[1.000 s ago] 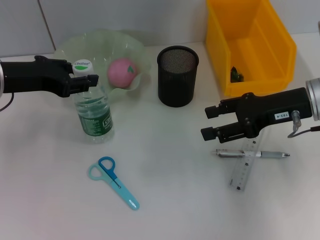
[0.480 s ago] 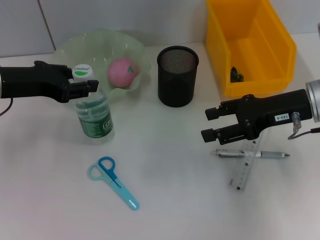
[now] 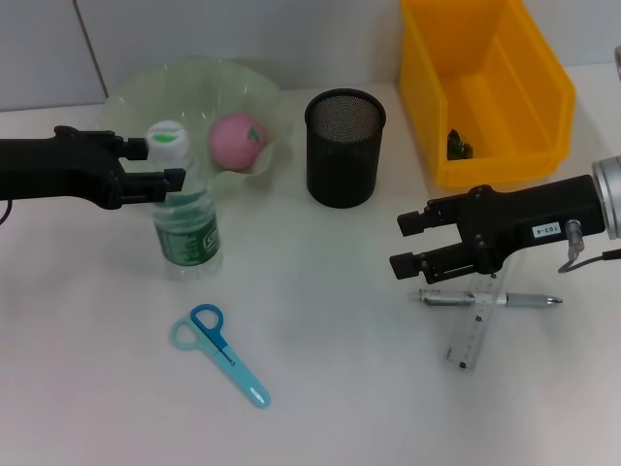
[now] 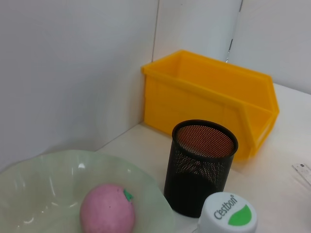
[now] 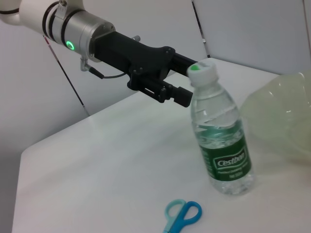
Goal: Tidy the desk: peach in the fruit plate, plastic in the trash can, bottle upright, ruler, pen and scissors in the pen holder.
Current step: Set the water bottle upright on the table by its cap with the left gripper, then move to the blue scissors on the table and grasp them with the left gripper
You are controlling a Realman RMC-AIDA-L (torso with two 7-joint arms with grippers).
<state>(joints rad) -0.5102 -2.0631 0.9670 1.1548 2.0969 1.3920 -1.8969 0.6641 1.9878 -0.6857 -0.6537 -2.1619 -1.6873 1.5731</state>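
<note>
The clear water bottle (image 3: 184, 218) with a white cap stands upright on the table; it also shows in the right wrist view (image 5: 221, 141). My left gripper (image 3: 161, 161) is open, with its fingertips by the bottle's neck. The pink peach (image 3: 238, 139) lies in the pale green fruit plate (image 3: 194, 83). My right gripper (image 3: 412, 243) is open and empty, hovering near the silver pen (image 3: 490, 298) that lies across the clear ruler (image 3: 475, 325). The blue scissors (image 3: 218, 351) lie at the front left. The black mesh pen holder (image 3: 344, 146) is empty.
The yellow bin (image 3: 485, 87) stands at the back right with a small dark piece (image 3: 458, 146) inside. In the left wrist view the pen holder (image 4: 204, 165) stands between the plate (image 4: 39, 179) and the bin (image 4: 209, 97). A wall runs behind the table.
My left gripper has shifted slightly toward the front beside the bottle, which stays standing. The right arm has not moved.
</note>
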